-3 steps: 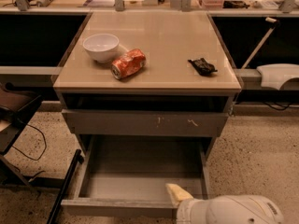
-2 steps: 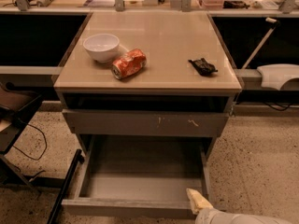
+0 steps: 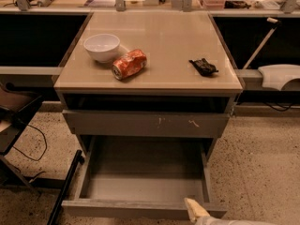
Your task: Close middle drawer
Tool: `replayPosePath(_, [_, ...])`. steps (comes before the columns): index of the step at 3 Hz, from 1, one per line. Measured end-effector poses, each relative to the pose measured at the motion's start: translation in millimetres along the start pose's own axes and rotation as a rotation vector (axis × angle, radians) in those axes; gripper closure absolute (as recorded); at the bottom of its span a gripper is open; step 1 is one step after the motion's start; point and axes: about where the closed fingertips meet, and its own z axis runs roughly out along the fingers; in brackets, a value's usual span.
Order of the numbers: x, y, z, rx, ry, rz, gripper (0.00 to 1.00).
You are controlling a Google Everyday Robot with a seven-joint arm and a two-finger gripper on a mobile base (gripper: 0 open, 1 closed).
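Observation:
The middle drawer [image 3: 133, 209] is pulled far out of the grey cabinet, showing its shallow empty grey tray and plain front edge. Above it is the shut grey drawer front with pale scratch marks [image 3: 145, 124]. My gripper [image 3: 195, 210] shows only as a pale tip at the bottom edge, resting at or just over the right part of the open drawer's front edge. The rest of my arm is out of view below.
On the beige cabinet top [image 3: 173, 46] are a white bowl [image 3: 101, 46], a crushed orange can [image 3: 129, 63] and a small black object [image 3: 203, 66]. A black bar [image 3: 65, 186] leans at the drawer's left. A chair [image 3: 14, 121] stands at far left, and a white device [image 3: 280, 76] at right.
My white arm has dropped out of view at the bottom right. The gripper tip shifted a little to the right along the drawer's front edge. The drawer has not visibly moved.

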Motion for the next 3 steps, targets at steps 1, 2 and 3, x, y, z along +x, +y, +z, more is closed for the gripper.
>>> replayPosePath(1, [46,28,43,-0.063,-0.018,0.083,0.00])
replayPosePath(2, [79,47,74,-0.106,-0.050,0.161,0.00])
replayPosePath(3, [100,55,96,-0.136,-0.062,0.211,0.00])
